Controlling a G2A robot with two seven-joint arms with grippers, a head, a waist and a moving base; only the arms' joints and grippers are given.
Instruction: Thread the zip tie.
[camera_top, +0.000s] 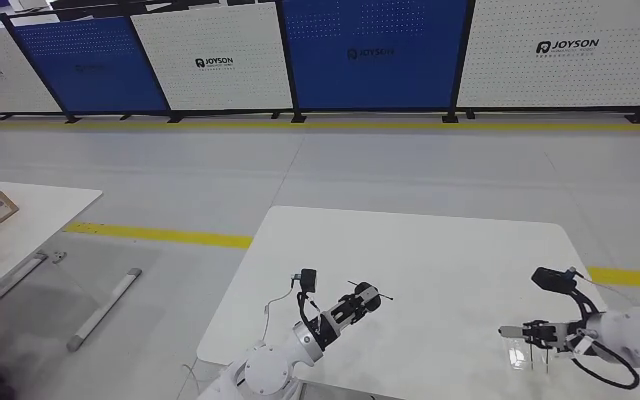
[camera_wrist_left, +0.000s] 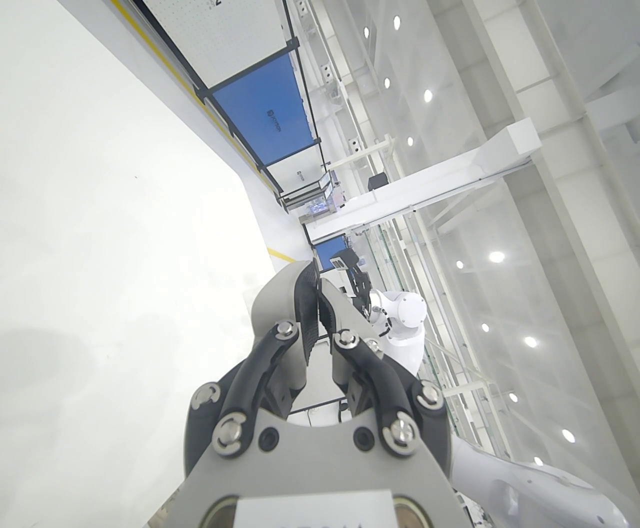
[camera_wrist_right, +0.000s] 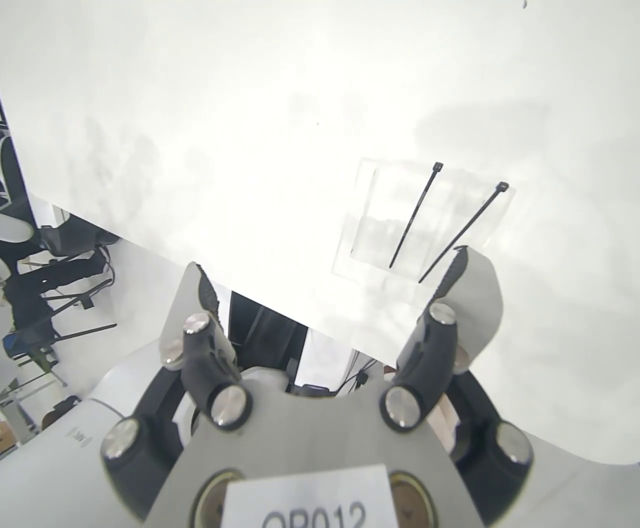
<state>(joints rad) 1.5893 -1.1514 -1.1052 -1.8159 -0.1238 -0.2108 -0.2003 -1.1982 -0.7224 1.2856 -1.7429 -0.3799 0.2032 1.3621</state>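
Observation:
My left gripper (camera_top: 366, 296) hovers over the near left part of the white table (camera_top: 420, 250), fingers pressed together (camera_wrist_left: 316, 280). In the top view a thin black zip tie (camera_top: 386, 296) sticks out past both sides of its tips. My right gripper (camera_top: 512, 331) is open near the table's front right edge. Just beyond its fingertips (camera_wrist_right: 462, 260) lies a clear plastic tray (camera_wrist_right: 370, 210). Two more black zip ties (camera_wrist_right: 414, 215) (camera_wrist_right: 470, 225) lie side by side on the tray, heads pointing away from the gripper. The right gripper (camera_wrist_right: 330, 262) holds nothing.
The tray (camera_top: 518, 355) sits close to the table's front edge. A second white table (camera_top: 40, 210) stands far off to the left across the floor. Blue and white pegboard panels (camera_top: 370, 50) line the back.

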